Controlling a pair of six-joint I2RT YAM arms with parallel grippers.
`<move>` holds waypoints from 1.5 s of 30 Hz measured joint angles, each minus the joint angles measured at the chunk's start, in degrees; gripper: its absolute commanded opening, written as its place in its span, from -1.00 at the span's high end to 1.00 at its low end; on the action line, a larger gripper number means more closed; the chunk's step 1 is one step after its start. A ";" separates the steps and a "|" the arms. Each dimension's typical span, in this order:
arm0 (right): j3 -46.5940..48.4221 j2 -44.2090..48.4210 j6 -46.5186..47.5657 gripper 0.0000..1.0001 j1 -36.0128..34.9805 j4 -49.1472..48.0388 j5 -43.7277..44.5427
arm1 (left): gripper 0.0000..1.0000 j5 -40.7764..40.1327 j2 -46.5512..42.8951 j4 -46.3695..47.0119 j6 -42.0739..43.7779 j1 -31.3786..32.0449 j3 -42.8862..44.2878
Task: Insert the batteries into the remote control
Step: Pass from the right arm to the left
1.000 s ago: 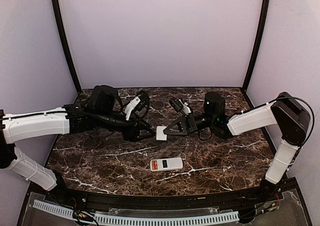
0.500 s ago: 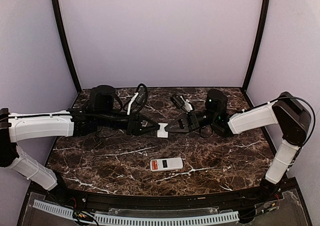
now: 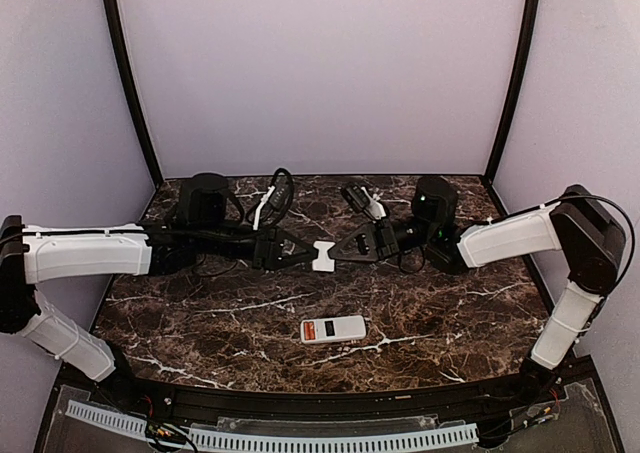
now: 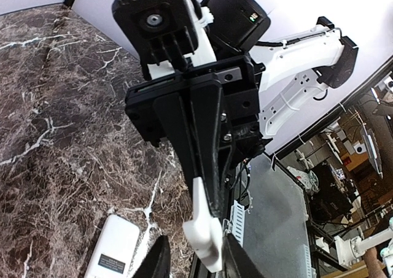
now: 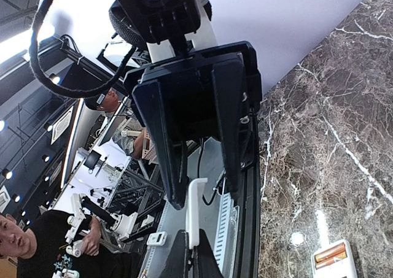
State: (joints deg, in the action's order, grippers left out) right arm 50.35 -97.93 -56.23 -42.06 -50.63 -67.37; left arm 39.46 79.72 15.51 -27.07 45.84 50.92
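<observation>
While the remote control (image 3: 333,329) lies flat near the front edge of the table (image 3: 200,323), white with an orange-red end and dark middle patch, the small white cover (image 3: 323,256) hangs beyond it, seemingly mid-handover: right gripper (image 3: 336,255) clenched on one end, left gripper (image 3: 307,255) flanking the other, pinching or not I cannot tell.

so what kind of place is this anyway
Most likely a robotics lab test booth: a left arm and right arm bolted to a marble-patterned table, boxed in by plain lilac walls. Past the booth, the right wrist view shows a person in a bigger room with ceiling lights.
</observation>
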 measured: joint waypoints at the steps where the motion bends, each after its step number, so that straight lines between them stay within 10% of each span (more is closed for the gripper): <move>1: 0.13 0.00 -0.02 1.00 -0.02 -0.11 -0.04 | 0.53 0.81 0.00 1.22 -0.81 -0.02 -0.44; 12: 2.36 0.00 -1.07 1.00 -0.50 -1.46 -0.59 | 0.89 5.90 1.07 8.07 -5.27 -0.02 -1.07; 19: 2.36 0.00 -4.46 0.60 -0.55 -5.99 -1.70 | 0.99 7.87 1.53 11.96 -7.72 -0.04 -1.09; 26: 2.29 -0.07 -9.20 0.90 -0.55 -11.96 -1.84 | 0.99 9.25 1.53 17.03 -10.49 -0.39 -1.68; 45: 2.25 -1.84 -19.85 0.87 -1.18 -23.26 -1.05 | 0.99 13.94 3.63 35.26 -25.09 -2.21 -5.05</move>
State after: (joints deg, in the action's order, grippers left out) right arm 52.60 -99.77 -76.07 -43.24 -73.89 -68.42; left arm 53.41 83.35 50.76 -52.16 43.64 45.87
